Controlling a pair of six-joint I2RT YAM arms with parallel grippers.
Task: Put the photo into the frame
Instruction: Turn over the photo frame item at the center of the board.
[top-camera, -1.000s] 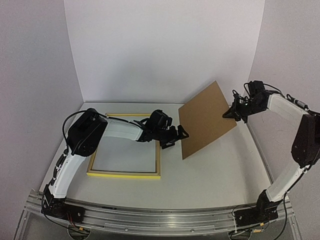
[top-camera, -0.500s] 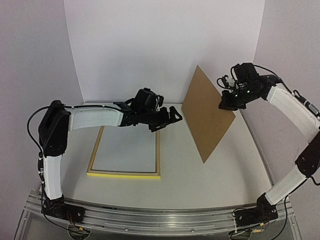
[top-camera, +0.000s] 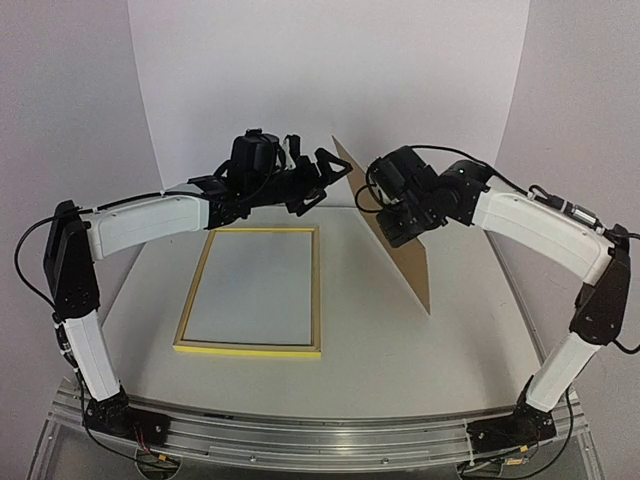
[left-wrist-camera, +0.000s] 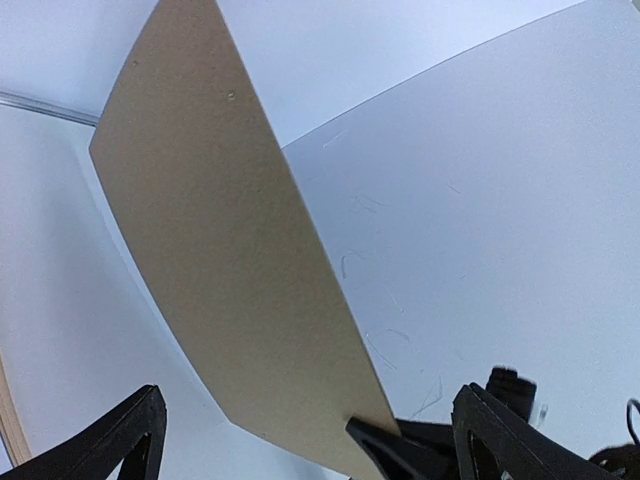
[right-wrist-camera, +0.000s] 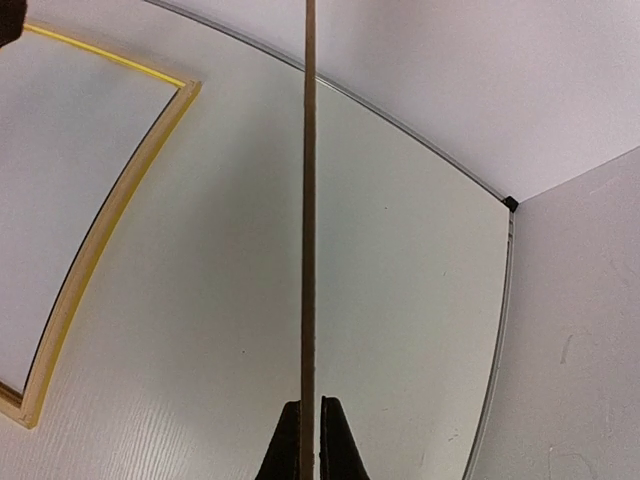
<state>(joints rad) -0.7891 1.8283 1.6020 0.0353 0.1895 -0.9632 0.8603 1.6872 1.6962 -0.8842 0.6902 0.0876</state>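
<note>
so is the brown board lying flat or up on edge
Up on edge. The right tool is shut on the brown board, and its wrist view shows the board as one thin upright line.

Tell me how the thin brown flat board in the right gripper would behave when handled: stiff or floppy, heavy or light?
Probably stiff: the thin brown flat board shows a straight edge while the right gripper pinches only one end. Likely light, since that small pinch carries it. It might pivot if pushed.
</note>
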